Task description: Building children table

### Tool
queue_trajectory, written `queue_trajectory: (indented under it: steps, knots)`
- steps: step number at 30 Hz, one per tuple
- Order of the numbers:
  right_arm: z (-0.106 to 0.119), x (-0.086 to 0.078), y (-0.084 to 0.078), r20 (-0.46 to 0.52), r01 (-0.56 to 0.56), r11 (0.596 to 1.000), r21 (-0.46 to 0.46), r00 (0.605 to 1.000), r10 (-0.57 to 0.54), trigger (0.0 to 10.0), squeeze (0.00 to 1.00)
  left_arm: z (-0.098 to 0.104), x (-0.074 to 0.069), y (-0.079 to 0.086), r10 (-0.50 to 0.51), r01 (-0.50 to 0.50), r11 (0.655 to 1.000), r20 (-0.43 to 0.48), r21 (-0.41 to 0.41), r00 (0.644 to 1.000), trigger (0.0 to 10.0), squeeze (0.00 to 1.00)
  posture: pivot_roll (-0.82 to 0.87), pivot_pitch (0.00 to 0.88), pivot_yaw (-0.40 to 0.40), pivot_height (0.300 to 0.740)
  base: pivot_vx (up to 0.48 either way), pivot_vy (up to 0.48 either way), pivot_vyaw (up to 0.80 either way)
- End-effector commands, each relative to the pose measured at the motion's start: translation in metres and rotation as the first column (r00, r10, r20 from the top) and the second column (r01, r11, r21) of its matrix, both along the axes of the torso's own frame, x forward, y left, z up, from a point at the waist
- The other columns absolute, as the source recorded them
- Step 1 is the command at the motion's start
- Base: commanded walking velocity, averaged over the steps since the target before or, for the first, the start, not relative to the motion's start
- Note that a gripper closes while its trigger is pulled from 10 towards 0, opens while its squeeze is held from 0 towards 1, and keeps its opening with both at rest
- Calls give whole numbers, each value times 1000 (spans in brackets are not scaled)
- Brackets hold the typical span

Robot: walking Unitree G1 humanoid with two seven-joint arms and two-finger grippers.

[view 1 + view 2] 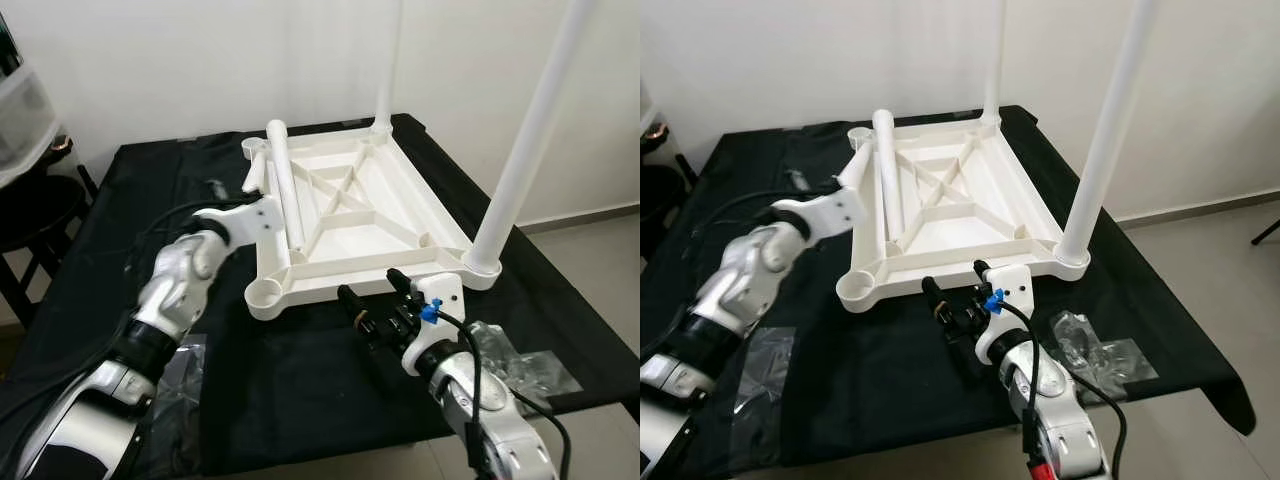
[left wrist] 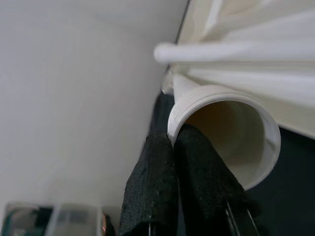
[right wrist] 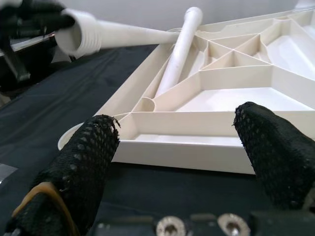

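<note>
The upturned white plastic table top with ribbed underside (image 1: 350, 215) lies on the black cloth-covered table (image 1: 120, 190), with two white tubular legs already standing in its sockets: one at the near right corner (image 1: 525, 140), one at the far right corner (image 1: 388, 60). A third loose white leg (image 1: 280, 185) lies along its left side. The left gripper (image 2: 184, 162) has its black fingers pinched shut on the threaded rim of a fourth white hollow leg (image 1: 853, 170), held beside the top's left edge. The right gripper (image 3: 184, 157) hovers just before the near rim, fingers spread wide and holding nothing. Crumpled clear plastic bags (image 1: 520, 365) lie near the table's front edge. The rim pinch looks thin: I judge the leg could swing or slip when tilted toward a socket, and its thread may catch crooked, nudging the unsteadied top
</note>
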State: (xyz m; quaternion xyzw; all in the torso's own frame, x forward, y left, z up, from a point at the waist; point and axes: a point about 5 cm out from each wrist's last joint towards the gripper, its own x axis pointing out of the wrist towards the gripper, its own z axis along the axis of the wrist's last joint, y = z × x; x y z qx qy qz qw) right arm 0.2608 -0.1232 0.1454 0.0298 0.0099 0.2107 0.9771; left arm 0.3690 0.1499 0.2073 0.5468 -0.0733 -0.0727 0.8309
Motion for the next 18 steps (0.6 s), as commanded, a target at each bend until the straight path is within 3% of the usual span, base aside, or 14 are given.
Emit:
queue_trajectory:
  steps: [1,3,4,6,10,12,13,15,18]
  knots:
    - [3,1,1,2,-7,1000,8,1000,7,10000,0,0,-7,4,15,-14,999,32,-32,999,0,0,-69,23,16,740,0,0,0]
    - [3,1,1,2,-8,1000,8,1000,8,10000,0,0,-9,4,16,-15,999,40,-38,999,0,0,-69,23,16,740,0,0,0]
    - [5,3,1,8,-10,1000,5,1000,10,10000,0,0,-17,8,26,-19,995,75,-97,997,0,0,-66,23,11,740,0,0,0]
    - [5,3,1,8,-10,1000,5,1000,10,10000,0,0,-17,8,26,-19,995,75,-97,997,0,0,-66,23,11,740,0,0,0]
    - [9,6,-1,21,-7,1000,4,1000,7,10000,0,1,-25,11,26,-6,984,110,-179,994,0,0,-63,23,8,740,0,0,0]
    - [15,10,-3,39,0,1000,4,999,0,10000,0,5,-32,16,41,-3,963,136,-269,990,0,0,-63,22,4,740,0,0,0]
    - [15,10,-3,39,0,1000,4,999,0,10000,0,5,-32,16,41,-3,963,136,-269,990,0,0,-63,22,4,740,0,0,0]
    - [22,14,-7,63,12,1000,7,998,-12,10000,0,10,-38,25,64,3,924,163,-383,985,0,0,-59,23,2,740,0,0,0]
    - [25,16,-8,71,16,1000,9,997,-17,10000,0,12,-40,28,67,12,909,173,-417,983,0,0,-58,23,1,740,0,0,0]
